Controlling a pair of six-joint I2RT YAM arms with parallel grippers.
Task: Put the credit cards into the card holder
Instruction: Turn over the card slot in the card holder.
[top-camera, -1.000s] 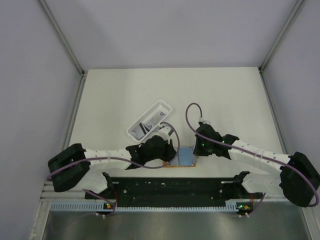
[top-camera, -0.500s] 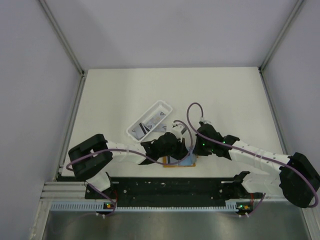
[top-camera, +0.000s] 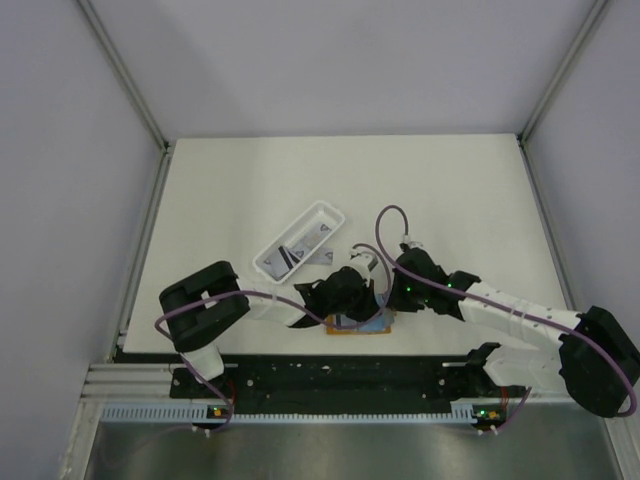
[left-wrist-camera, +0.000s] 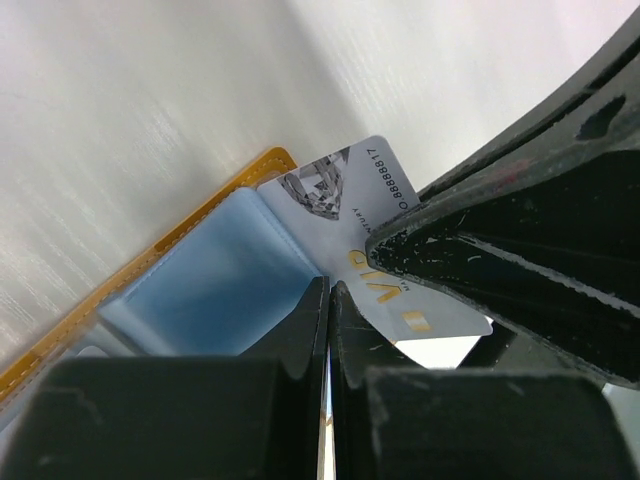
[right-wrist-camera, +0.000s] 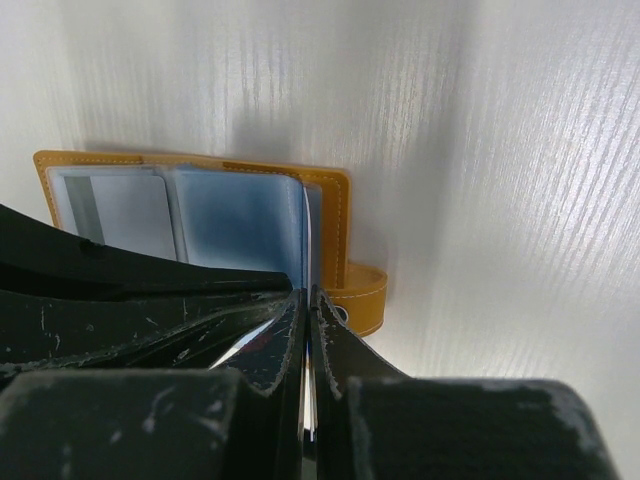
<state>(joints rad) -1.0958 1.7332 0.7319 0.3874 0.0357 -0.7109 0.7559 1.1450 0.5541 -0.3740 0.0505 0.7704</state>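
Beside the card holder (left-wrist-camera: 255, 165), the right gripper pinches a credit card (left-wrist-camera: 345, 215). The left gripper clamps the holder's leaf.

both arms reach inward with wrists angled down, so the left gripper (top-camera: 362, 303) and right gripper (top-camera: 388, 303) nearly meet tip to tip. each one's fingers are pinched almost together.

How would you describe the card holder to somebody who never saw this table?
On the white table, look at the middle of the near edge. The orange-tan stitched card holder lies open, showing pale blue sleeves; the nearby long plastic tray is white.
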